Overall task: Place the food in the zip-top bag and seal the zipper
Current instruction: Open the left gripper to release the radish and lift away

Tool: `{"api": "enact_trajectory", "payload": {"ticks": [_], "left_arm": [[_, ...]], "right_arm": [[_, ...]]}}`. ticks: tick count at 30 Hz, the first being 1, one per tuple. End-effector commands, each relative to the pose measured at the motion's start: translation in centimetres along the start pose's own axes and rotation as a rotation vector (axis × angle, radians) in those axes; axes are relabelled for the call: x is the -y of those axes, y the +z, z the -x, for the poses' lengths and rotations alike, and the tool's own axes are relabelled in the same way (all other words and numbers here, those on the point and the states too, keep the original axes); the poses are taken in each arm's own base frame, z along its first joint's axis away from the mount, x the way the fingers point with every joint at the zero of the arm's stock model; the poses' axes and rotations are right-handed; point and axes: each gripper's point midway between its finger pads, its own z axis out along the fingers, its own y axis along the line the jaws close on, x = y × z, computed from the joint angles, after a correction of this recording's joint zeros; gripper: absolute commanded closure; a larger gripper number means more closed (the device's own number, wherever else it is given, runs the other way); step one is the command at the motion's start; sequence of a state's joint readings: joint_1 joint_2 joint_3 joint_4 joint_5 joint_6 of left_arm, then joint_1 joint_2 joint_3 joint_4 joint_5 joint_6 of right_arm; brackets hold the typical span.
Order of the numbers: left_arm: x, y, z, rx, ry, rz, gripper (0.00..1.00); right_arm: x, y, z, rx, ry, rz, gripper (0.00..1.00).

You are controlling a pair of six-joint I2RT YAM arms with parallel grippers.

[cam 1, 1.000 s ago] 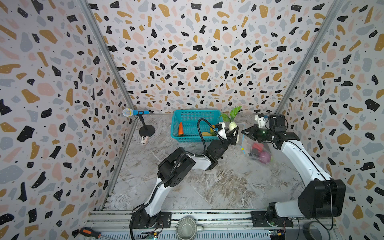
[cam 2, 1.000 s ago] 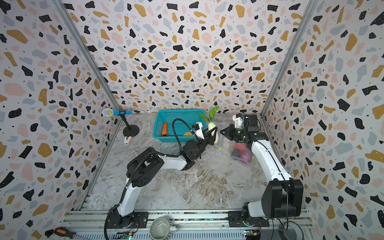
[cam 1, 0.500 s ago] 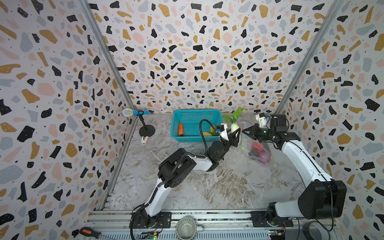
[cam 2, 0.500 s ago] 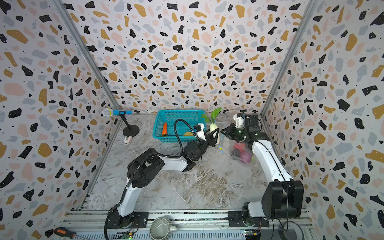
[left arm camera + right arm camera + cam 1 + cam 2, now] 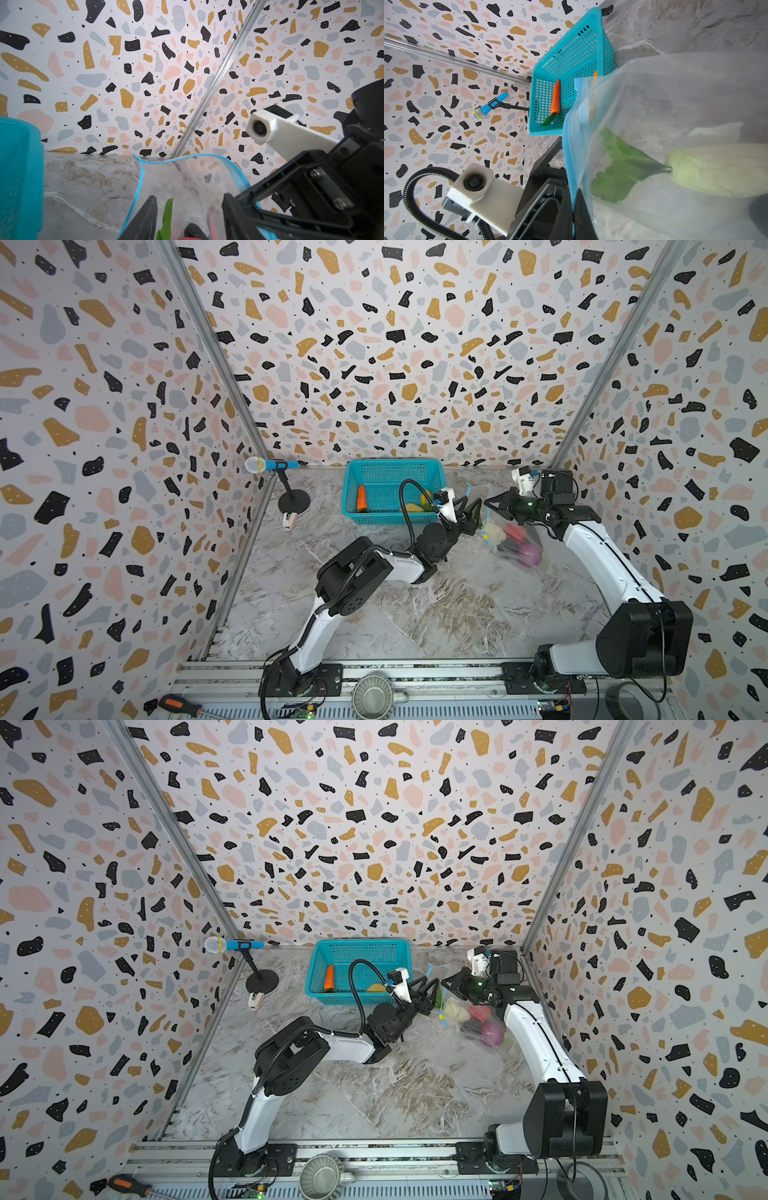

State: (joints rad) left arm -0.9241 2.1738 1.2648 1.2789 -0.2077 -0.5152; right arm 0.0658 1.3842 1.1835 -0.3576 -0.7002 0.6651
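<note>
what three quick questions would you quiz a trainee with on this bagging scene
1. True or false: the orange carrot lies inside the zip-top bag.
2. Which gripper pinches the bag's blue-edged rim? A) left B) right C) neither
3. Fill in: the white radish sits inside the ___.

Key:
1. False; the carrot lies in the teal basket.
2. B, the right gripper; the left gripper stands open at the bag's mouth.
3. bag

Terrazzo-patterned walls (image 5: 374, 344) enclose me on three sides; aluminium corner posts (image 5: 201, 323); grey marbled counter (image 5: 415, 614), evenly lit.
</note>
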Motion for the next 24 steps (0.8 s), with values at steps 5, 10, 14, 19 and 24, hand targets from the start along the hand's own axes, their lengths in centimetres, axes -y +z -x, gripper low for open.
{"api": "enact_trajectory", "payload": {"ticks": [5,10,14,19,24], "left_arm": [[1.0,-0.5,2.6,-0.005,0.036,0.030,0.46],[0.5,0.0,4.4,-0.134,0.156,0.143,0.46],[-0.1,0.2,5.0,-0.235,0.188,0.191,0.45],[-2.7,0.3,6.3,-0.316,0.174,0.289,0.44],[-5.3,0.0,8.3,-0.372,0.192,0.385,0.42]], "right_arm": [[-1.2,-0.7,0.4,0.022,-0.029,0.034,1.00],[-0.7,-0.6,0.2,0.019,-0.026,0.023,1.00],[-0.4,-0.5,0.1,0.014,-0.021,0.024,1.00],[-0.2,-0.4,0.1,0.018,-0.022,0.019,1.00],[0.0,-0.2,0.0,0.018,-0.020,0.014,1.00]]}}
